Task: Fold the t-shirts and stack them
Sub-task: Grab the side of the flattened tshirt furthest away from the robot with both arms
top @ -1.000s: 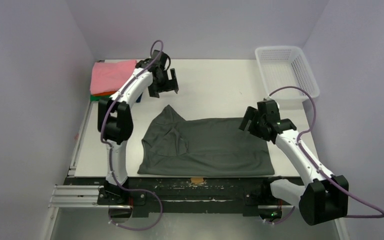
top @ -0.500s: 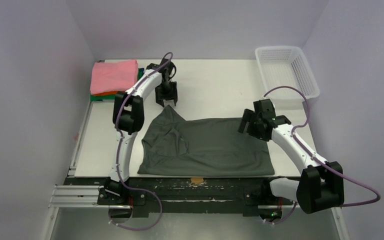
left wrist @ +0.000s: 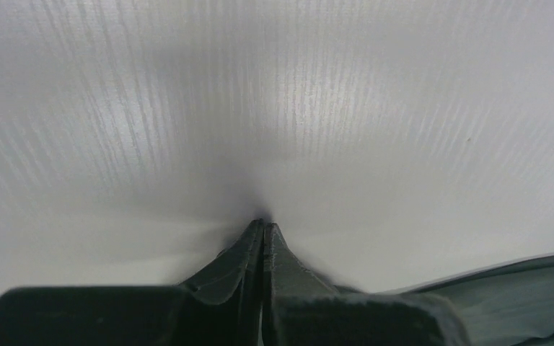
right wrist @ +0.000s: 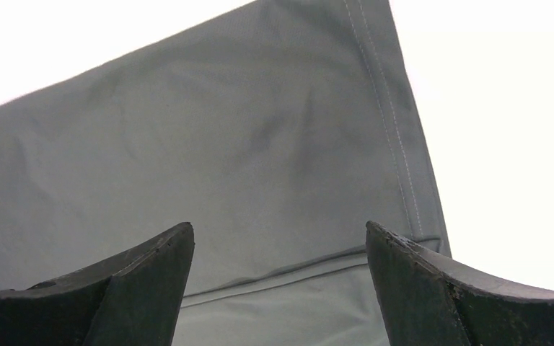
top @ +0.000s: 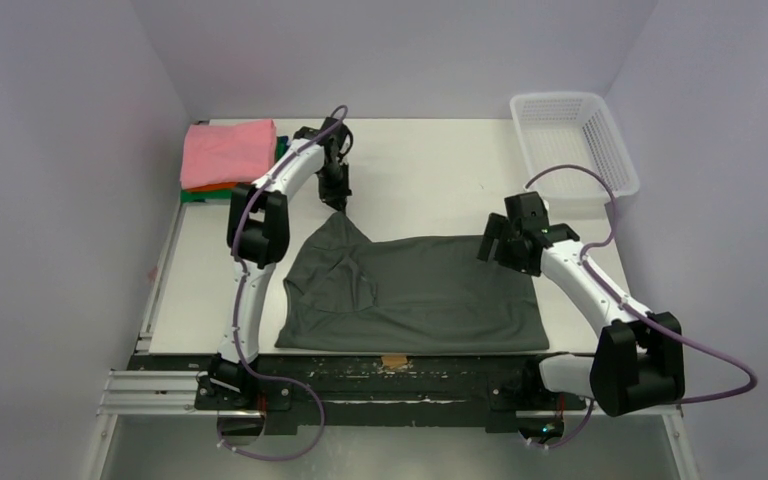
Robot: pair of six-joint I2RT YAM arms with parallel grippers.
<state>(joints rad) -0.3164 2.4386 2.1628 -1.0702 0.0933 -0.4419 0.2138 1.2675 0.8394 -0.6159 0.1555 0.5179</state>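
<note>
A dark charcoal-grey t-shirt point(top: 410, 295) lies spread across the table's front half, with one sleeve folded in on its left. My left gripper point(top: 339, 200) is shut, its tips point(left wrist: 263, 223) on the shirt's far-left peak. The peak's tip is pinched between its jaws; the shirt's edge point(left wrist: 519, 288) shows behind them at the lower right. My right gripper point(top: 495, 248) hangs open over the shirt's far-right corner, and the hem point(right wrist: 223, 144) lies under its spread fingers point(right wrist: 278, 231). Folded pink point(top: 228, 150), orange point(top: 210, 187) and green point(top: 198, 197) t-shirts are stacked at the far left.
A white mesh basket point(top: 572, 140) stands at the table's far right corner. A small tan patch point(top: 394, 361) marks the front edge. Grey walls close in the left, back and right sides.
My left gripper swung down from beside the pink stack to the shirt's far-left peak and went from open to shut. The right arm shifted slightly; the grey shirt has not moved.
</note>
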